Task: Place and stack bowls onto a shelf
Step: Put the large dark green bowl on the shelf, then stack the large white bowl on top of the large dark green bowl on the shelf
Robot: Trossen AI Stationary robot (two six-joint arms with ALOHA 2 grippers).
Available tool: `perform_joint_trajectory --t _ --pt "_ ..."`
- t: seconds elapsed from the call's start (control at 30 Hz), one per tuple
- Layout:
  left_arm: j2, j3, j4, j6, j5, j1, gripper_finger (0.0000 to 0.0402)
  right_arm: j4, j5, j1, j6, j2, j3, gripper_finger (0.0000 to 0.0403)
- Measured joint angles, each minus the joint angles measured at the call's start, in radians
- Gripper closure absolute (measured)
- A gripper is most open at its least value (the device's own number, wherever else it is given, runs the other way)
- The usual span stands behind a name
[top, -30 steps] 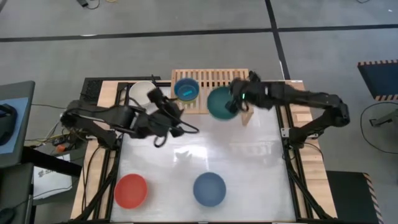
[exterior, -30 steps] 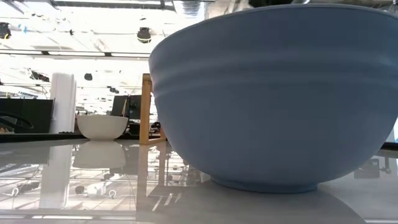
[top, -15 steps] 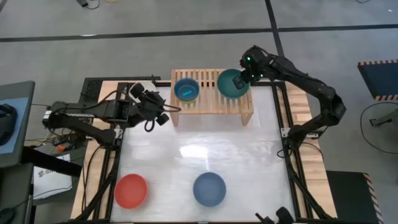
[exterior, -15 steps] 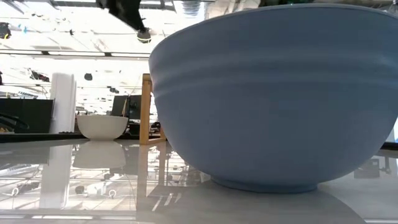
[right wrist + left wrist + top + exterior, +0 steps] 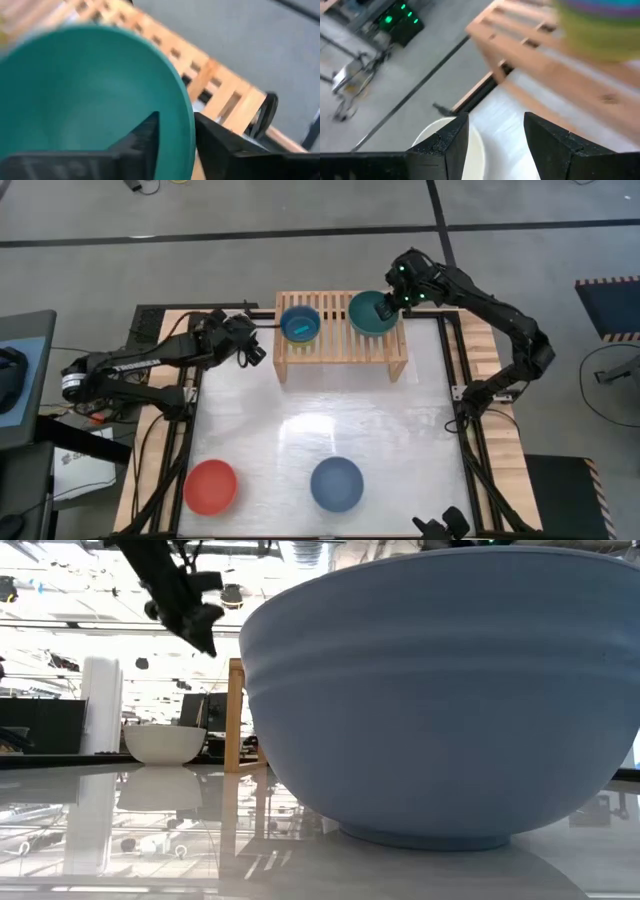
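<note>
**Teal bowl reaches the shelf as second arm closes on the white one**

The right gripper (image 5: 392,302) is letting go of the teal bowl (image 5: 374,314) at the right end of the shelf (image 5: 340,345), its fingers opening across the rim, one inside and one outside, as the right wrist view shows. The bowl appears to sit on the slats, so this looks like the placing step; the next move would call for lifting clear without dragging the bowl off the edge. A stack topped by a cyan bowl (image 5: 299,324) stands on the shelf's left part, near the teal one but apart from it.

The left gripper (image 5: 243,340) hangs just beside the shelf's left leg, above the white bowl (image 5: 165,744), fingers parted and holding nothing. Its wrist view shows the white rim below the gap. A clean grasp there calls for coming down with one finger either side of the rim, and the shelf leg close by leaves little room.

The red bowl (image 5: 210,486) and the blue bowl (image 5: 336,483) wait at the table's (image 5: 400,440) near edge, well apart from the shelf.
</note>
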Motion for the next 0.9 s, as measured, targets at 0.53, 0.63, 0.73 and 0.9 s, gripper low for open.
perform_joint_trajectory --t 0.53,0.63,0.73,0.9 --pt "0.074 -0.011 -0.04 0.007 0.223 0.321 0.0223 0.042 0.037 0.1 0.022 -0.316 -0.106 0.0154" --pt "0.112 -0.011 -0.044 0.006 0.392 0.395 0.0223 0.061 0.038 0.132 0.039 -0.375 -0.17 0.0154" --pt "0.173 -0.011 -0.044 -0.01 0.446 0.432 0.0223 0.064 0.039 0.155 0.047 -0.422 -0.223 0.0154" --pt "0.309 -0.011 -0.043 0.008 0.445 0.456 0.0223 0.062 0.039 0.172 0.062 -0.467 -0.281 0.0154"
